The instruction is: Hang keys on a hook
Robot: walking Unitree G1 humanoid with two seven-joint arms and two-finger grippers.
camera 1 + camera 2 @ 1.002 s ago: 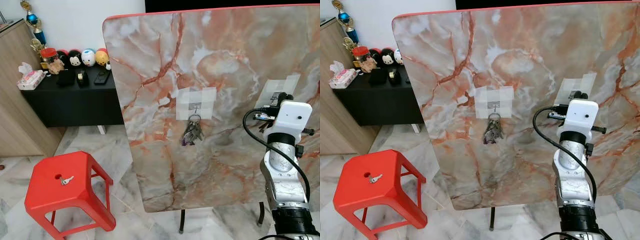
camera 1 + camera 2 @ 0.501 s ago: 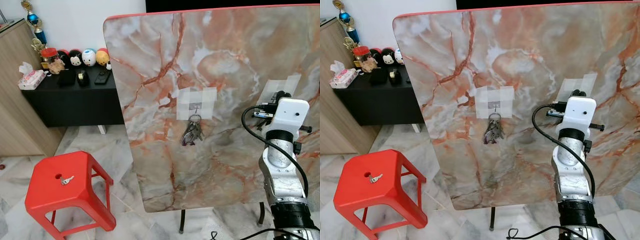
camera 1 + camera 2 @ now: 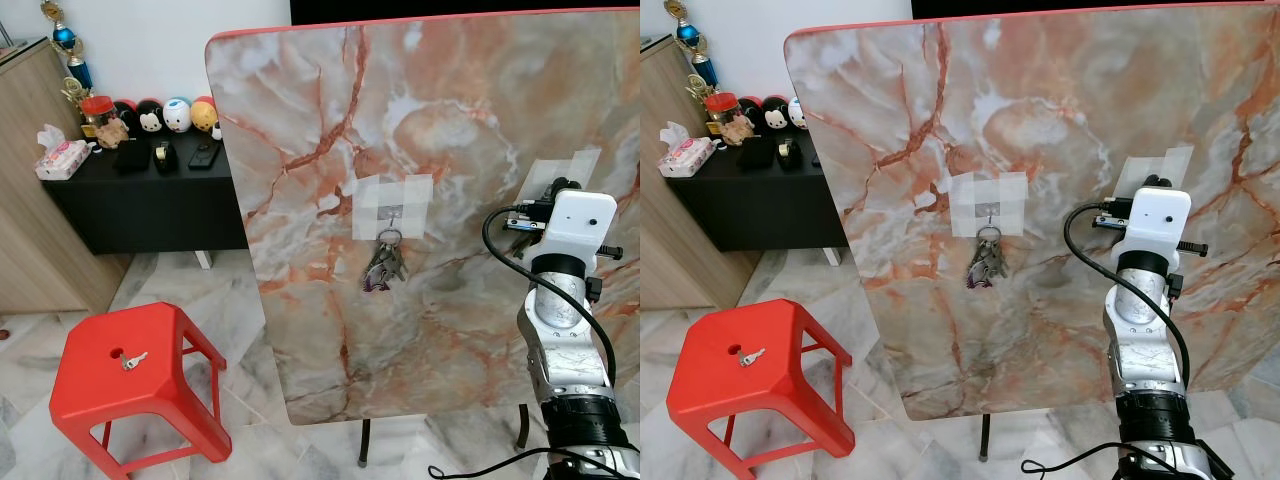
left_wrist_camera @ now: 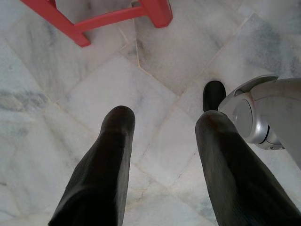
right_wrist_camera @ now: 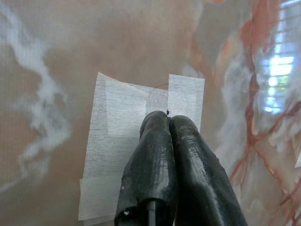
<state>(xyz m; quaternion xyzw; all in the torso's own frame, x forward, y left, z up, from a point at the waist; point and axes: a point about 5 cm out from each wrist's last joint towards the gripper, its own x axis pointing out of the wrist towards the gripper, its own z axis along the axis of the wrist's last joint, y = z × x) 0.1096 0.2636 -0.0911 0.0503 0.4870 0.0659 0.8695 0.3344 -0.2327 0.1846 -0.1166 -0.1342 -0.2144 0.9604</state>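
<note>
While a bunch of keys (image 3: 384, 264) hangs from a small hook (image 3: 392, 213) taped with a pale patch (image 3: 391, 204) near the centre of the upright marble-patterned board (image 3: 430, 120), the right hand (image 5: 168, 117) is raised at the board's three o'clock side, in front of a second taped patch (image 5: 120, 141). Its two black fingers (image 5: 150, 165) are pressed tight together, tips just at that patch; something tiny shows at the tips, too small to tell whether it is held. From the head views the right arm (image 3: 560, 330) rises from five o'clock, its white wrist camera block (image 3: 578, 222) covering the hand.

At eight o'clock stands a red plastic stool (image 3: 135, 385) with a single small key (image 3: 133, 359) lying on its seat beside the centre hole. The left hand (image 4: 162, 117) hangs low over the marble floor (image 4: 94, 99), fingers (image 4: 106, 165) spread well apart and holding nothing, a red stool leg (image 4: 94, 21) beyond them.

At ten o'clock a black desk (image 3: 140, 195) carries a pink tissue pack (image 3: 62, 158), a red-lidded jar (image 3: 98, 115) whose contents are unclear, a row of round toy heads (image 3: 175, 114) and some dark small items. A trophy (image 3: 68, 50) stands on the wooden cabinet (image 3: 35, 180) beside it.
</note>
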